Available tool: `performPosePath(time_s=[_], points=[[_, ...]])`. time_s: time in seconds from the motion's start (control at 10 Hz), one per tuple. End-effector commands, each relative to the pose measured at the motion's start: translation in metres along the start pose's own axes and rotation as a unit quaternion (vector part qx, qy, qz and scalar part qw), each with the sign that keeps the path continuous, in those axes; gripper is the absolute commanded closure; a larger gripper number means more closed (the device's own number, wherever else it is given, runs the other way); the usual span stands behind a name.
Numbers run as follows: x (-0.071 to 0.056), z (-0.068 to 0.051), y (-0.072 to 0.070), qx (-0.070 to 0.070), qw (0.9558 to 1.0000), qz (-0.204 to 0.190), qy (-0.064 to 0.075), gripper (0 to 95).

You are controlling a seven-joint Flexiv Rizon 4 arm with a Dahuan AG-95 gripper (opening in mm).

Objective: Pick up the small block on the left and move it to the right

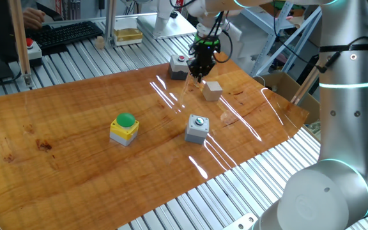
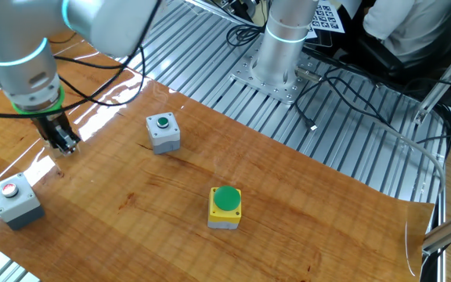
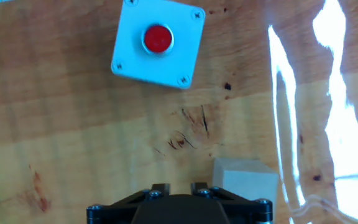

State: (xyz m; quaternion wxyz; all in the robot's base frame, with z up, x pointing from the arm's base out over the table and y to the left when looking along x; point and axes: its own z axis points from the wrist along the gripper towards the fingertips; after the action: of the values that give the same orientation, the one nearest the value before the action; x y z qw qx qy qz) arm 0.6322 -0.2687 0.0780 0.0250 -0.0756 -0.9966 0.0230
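The small block (image 1: 212, 90), a plain pale beige cube, rests on the wooden table just right of my gripper (image 1: 200, 75). In the hand view the block (image 3: 244, 179) lies at the lower right, beside my gripper (image 3: 179, 186) and not between its fingers. The gripper hangs just above the table, its fingers look close together and it holds nothing. In the other fixed view my gripper (image 2: 63, 143) is at the left, and the block does not show there.
A grey box with a red button (image 1: 179, 66) stands just left of the gripper, also in the other fixed view; in the hand view (image 3: 158, 42) it lies at the top, ahead of the gripper. A grey box with a small green button (image 1: 197, 128) and a yellow box with a green dome (image 1: 124, 129) stand nearer the front.
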Motion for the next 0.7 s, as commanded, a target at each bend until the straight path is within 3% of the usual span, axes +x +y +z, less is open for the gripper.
performPosePath(time_s=[0.1, 0.3, 0.7], points=[[0.007, -0.002, -0.015, 0.022, 0.9996, -0.010, -0.013, 19.0], [0.008, 0.003, -0.031, 0.019, 0.9994, -0.019, -0.022, 19.0], [0.008, 0.012, -0.061, 0.014, 0.9990, -0.034, -0.028, 19.0]])
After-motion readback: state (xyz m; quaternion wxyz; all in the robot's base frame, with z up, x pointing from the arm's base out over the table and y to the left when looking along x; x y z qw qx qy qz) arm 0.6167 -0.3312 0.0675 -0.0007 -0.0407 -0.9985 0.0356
